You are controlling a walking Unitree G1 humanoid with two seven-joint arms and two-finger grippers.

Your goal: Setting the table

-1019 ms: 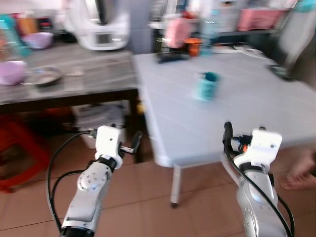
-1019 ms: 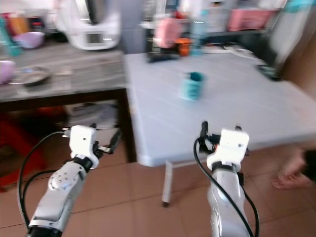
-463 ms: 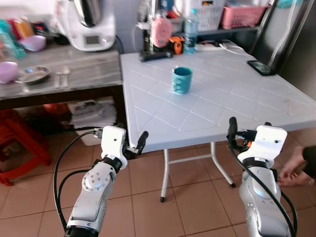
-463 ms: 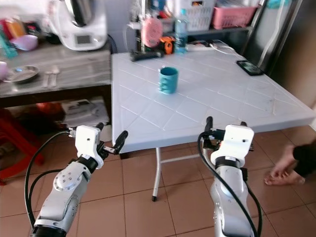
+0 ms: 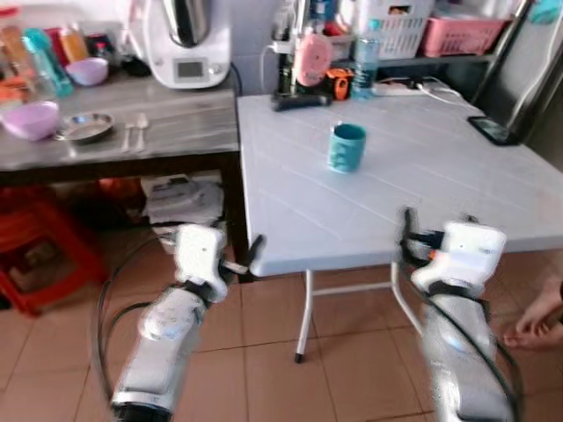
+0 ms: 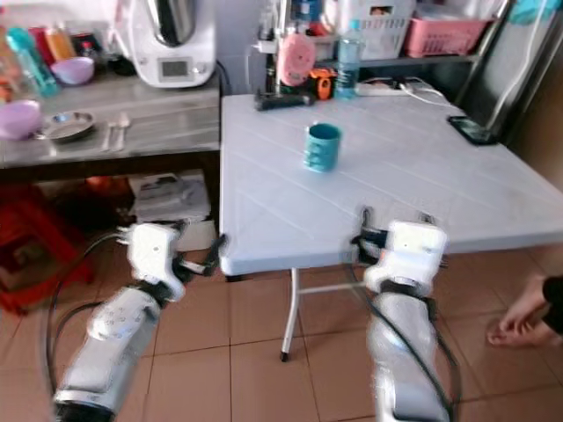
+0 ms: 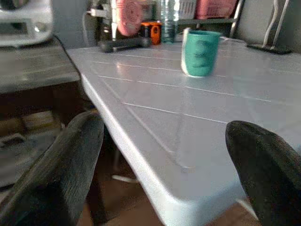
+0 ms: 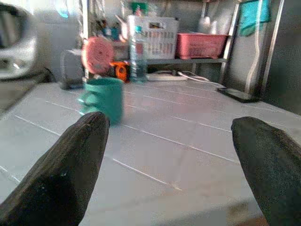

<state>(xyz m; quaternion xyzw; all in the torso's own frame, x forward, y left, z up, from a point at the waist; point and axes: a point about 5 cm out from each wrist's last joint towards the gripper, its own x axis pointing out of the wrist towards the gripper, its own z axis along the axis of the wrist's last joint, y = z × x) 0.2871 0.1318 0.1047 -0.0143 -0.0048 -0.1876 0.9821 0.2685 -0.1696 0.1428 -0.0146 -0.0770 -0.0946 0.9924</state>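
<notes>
- A white plastic desk [image 5: 422,189] stands on a brown tile floor [image 5: 264,369]. Its top is smooth, with thin lines that make diamond shapes.
- A round teal cup [image 5: 347,147] stands upright near the middle of the white desk, well apart from both pincers.
- At the far edge of that desk are a clear bottle [image 5: 364,68], a round pink thing [image 5: 311,57] and a dark bar [image 5: 299,102].
- A flat black phone [image 5: 491,130] lies near the right edge.
- Beside it on the left is a grey desk [image 5: 167,132] with a streaky, stone-like top. On it are a purple bowl [image 5: 31,119], a shiny metal dish [image 5: 84,127], two spoons [image 5: 135,134] and a big white machine [image 5: 186,40].
- The left pincer [image 5: 242,259] is held out low, in front of the white desk's near corner. Its black fingers [image 7: 61,174] are spread wide and hold nothing.
- The right pincer [image 5: 412,233] is raised at the white desk's front edge. Its fingers [image 8: 66,169] are wide apart too, and hold nothing.
- A person's feet are on the floor on the right.
</notes>
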